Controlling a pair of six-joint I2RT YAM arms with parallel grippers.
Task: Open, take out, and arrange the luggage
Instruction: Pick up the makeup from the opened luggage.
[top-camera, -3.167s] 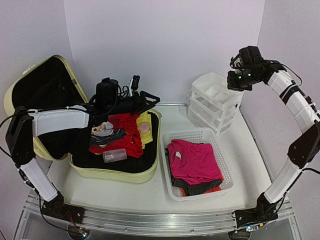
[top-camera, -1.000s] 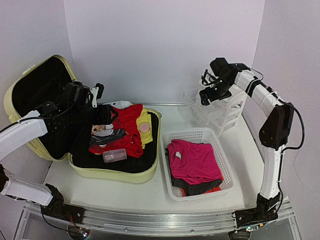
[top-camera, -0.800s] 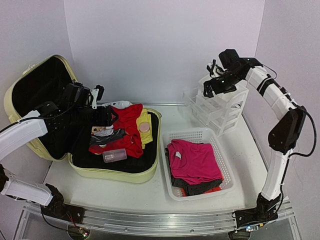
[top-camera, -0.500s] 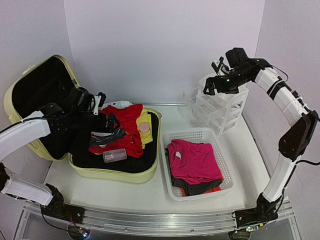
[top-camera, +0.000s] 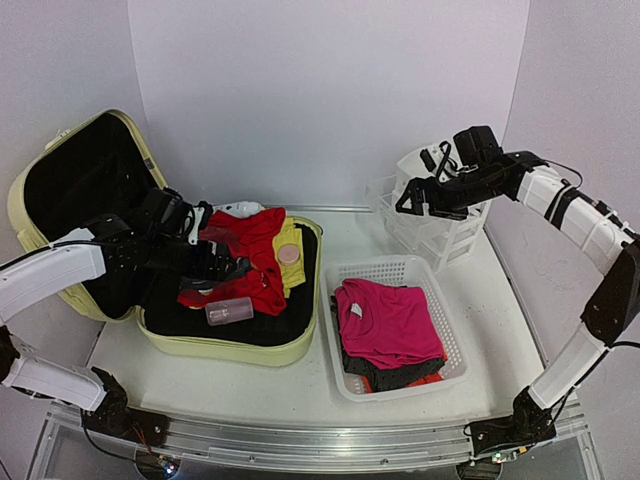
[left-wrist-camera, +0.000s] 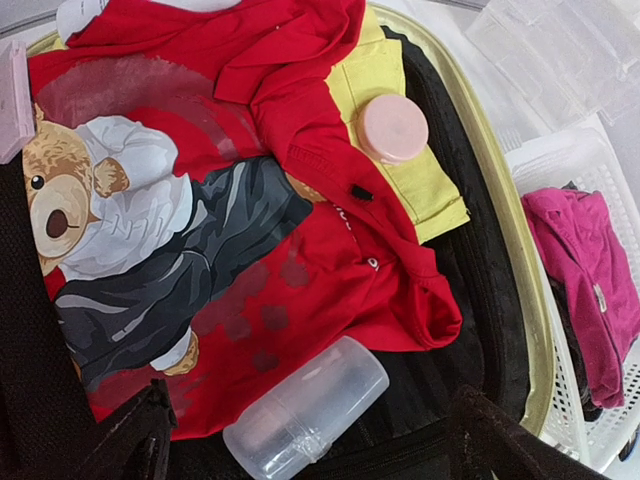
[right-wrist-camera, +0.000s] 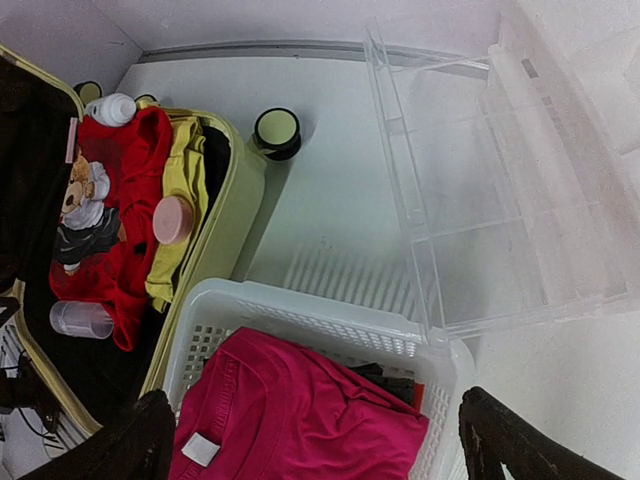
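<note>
**Luggage open on the counter, both end effectors spread wide and empty**

We see the luggage (top-camera: 236, 351) lying open at the left of the counter (top-camera: 300, 390), with its black-lined lid propped up at its left side. In its lower half lies a red shirt (left-wrist-camera: 300, 250) printed with a teddy bear, crumpled and spread over the lining. Along the luggage's right wall sits a folded yellow garment (left-wrist-camera: 420, 185), and a pink round jar (left-wrist-camera: 392, 128) rests on top of it. A clear plastic bottle (left-wrist-camera: 305, 412) lies on its side at the near edge of the red shirt. A white bottle (right-wrist-camera: 112, 108) lies at the luggage's far end.

Just right of the luggage stands a white mesh basket (top-camera: 392, 268) that holds a magenta shirt (top-camera: 390, 320) over darker clothes. Beyond the basket, farther right of the luggage, stands a white drawer organizer (top-camera: 432, 222) with one clear drawer (right-wrist-camera: 490, 200) pulled out. A small dark jar (right-wrist-camera: 277, 130) with a pale lid stands on the counter, just beside the luggage's far right corner.

The left end effector (left-wrist-camera: 312, 420) hangs inside the luggage, low over the clear bottle, fingers wide apart and gripping nothing. The right end effector (right-wrist-camera: 318, 425) hangs well to the right of the luggage, above the basket and drawer, also spread wide and empty.
</note>
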